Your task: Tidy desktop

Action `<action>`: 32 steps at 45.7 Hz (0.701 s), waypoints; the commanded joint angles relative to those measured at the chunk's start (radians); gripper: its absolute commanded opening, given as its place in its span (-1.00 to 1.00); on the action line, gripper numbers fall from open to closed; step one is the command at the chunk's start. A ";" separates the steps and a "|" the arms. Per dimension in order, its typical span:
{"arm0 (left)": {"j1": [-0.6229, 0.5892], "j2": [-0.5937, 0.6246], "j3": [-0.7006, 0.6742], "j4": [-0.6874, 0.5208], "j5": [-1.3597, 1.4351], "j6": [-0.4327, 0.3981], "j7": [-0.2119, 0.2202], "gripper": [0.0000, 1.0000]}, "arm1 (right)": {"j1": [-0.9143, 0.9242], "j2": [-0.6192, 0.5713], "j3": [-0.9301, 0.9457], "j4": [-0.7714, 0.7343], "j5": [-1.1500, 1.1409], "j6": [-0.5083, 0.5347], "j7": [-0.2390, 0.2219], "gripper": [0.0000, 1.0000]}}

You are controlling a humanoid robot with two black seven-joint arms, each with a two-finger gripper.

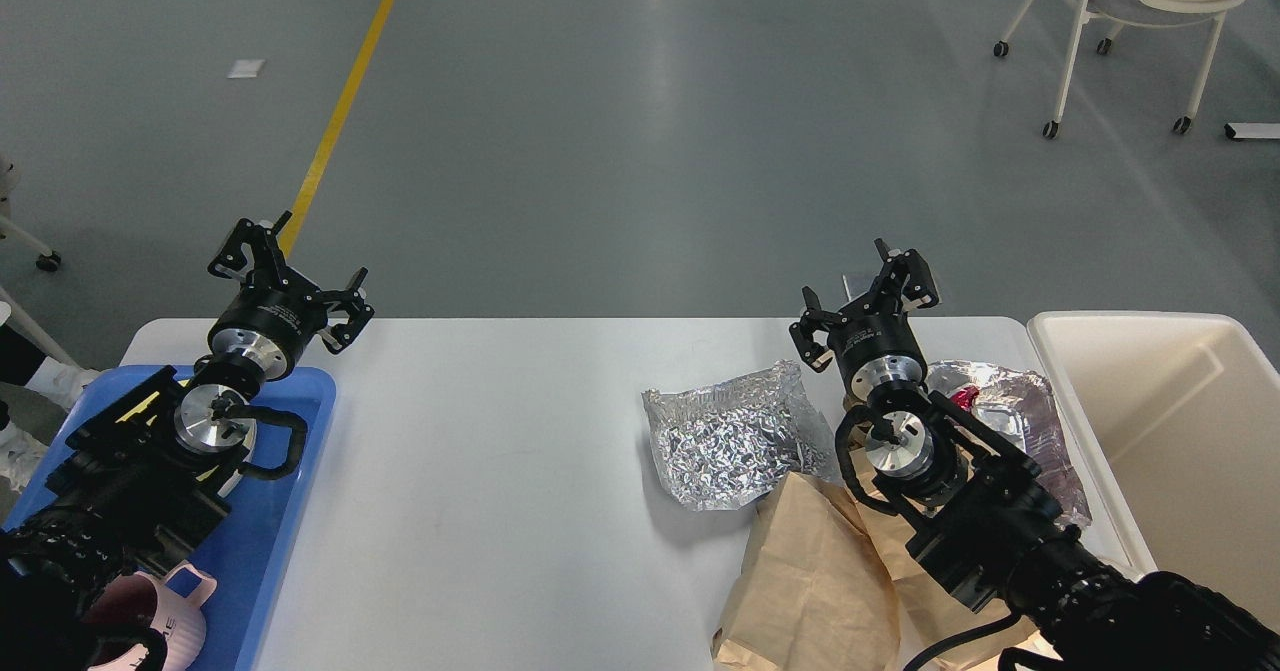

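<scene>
Pink mug (150, 616) stands at near end of blue tray (290, 511) on left, cream bin (1180, 421) on right, between them matte white desktop (500, 471) carrying brown paper bag (815, 581) and crumpled foil (725, 441), left gripper (290, 271) and right gripper (868, 296) both spread wide, holding nothing

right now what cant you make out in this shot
- Head view: the yellow thing on the blue tray is almost all hidden by the left arm; I cannot tell what it is.
- Pink mug: cut off by the bottom edge and partly behind the same arm.
- Brown paper bag: its lower end leaves the view.
- Second foil wrapper: partly behind the right arm; the red bit on it is too small to identify.
</scene>
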 commanded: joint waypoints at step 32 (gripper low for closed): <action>0.018 -0.004 -0.006 0.000 -0.004 -0.126 0.033 0.99 | 0.000 0.000 0.000 0.000 0.000 0.001 0.000 1.00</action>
